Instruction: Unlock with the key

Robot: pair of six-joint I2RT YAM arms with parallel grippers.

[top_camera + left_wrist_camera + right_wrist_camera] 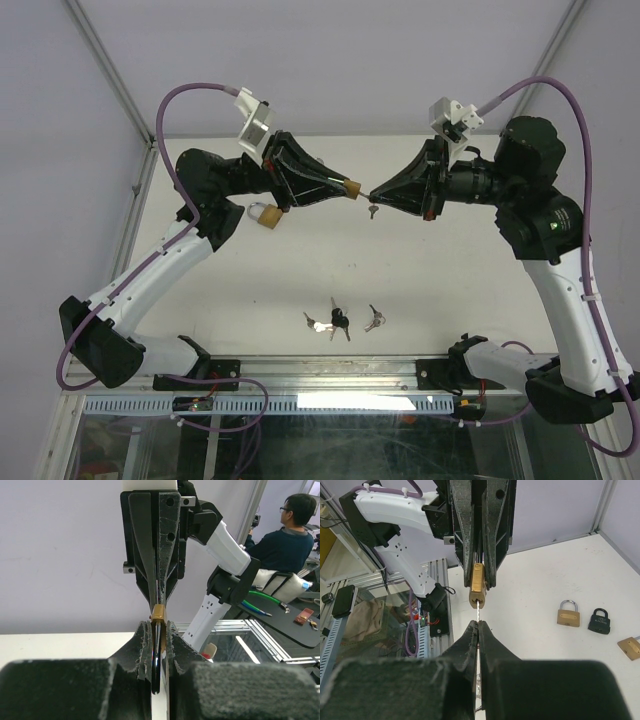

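**Top view.** The left gripper point(340, 187) is clamping a brass padlock point(351, 186), whose body is projecting past its fingertips above the table point(450, 300). The right gripper point(378, 192) is facing it tip to tip, jaws closed on the key point(367, 191). A hanging key point(372, 211) is dangling just below that grip. A spare padlock point(264, 214) is lying beside the left arm, and loose keys point(340, 320) are lying near the arm bases.

**Left wrist view.** The left fingers are pressing on a dark, edge-on part between them. The brass body is showing just beyond, meeting the right gripper's tips.

**Right wrist view.** The right fingers are pinching the key by its head. Its tip is touching the padlock's end face, but how far it is entering cannot be told. A second brass padlock point(568, 615) and a black padlock point(599, 621) are lying side by side on the table.
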